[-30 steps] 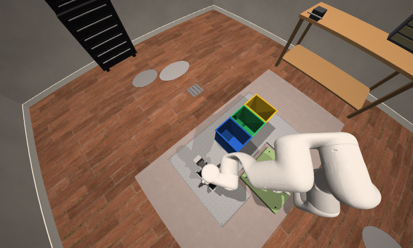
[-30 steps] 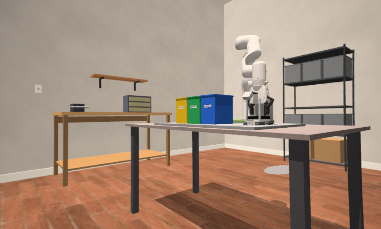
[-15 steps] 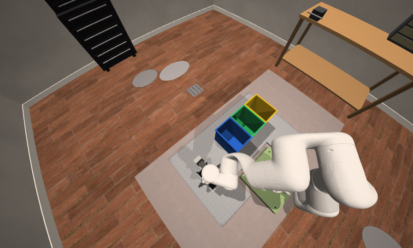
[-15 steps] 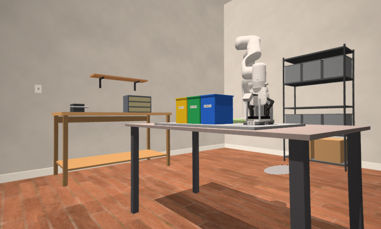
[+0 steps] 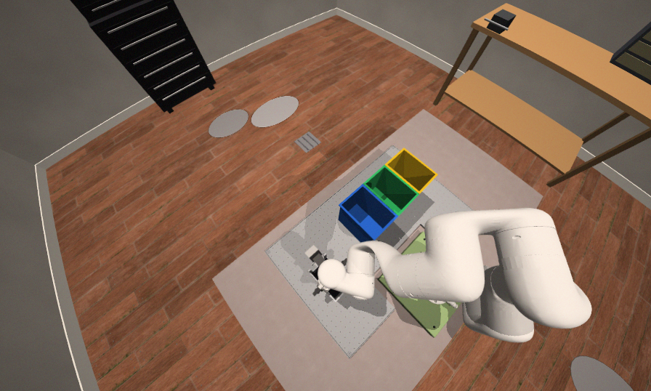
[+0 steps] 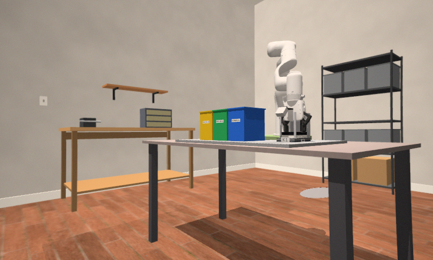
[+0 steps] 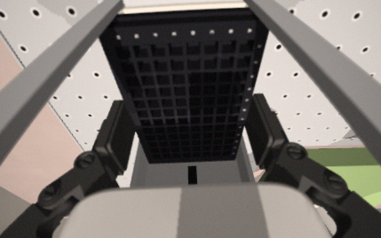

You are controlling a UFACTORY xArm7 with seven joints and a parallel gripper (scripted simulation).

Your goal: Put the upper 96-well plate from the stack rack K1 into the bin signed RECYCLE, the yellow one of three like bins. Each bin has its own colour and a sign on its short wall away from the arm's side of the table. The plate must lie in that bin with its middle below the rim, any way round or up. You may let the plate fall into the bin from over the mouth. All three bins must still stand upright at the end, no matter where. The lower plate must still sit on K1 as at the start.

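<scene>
The white arm's dark two-fingered gripper (image 7: pixel 191 133) is spread wide and holds nothing. It points straight down over the grey stack rack K1 (image 6: pixel 294 138). In the wrist view its black pads (image 7: pixel 114 133) flank the long sides of the upper black gridded 96-well plate (image 7: pixel 187 89), one on each side; whether they touch it cannot be told. The plate lies flat on the rack, between the rack's upright grey posts (image 7: pixel 36 93). The rack stands on the grey perforated board (image 5: pixel 317 311) on the pinkish-topped bench (image 6: pixel 373 148). Away from the rack along that board, three tall open bins stand upright in a touching row: the blue bin (image 5: pixel 366 214) nearest the rack, then the green bin (image 5: pixel 391 189), and the yellow bin (image 5: pixel 411 168) farthest from it.
</scene>
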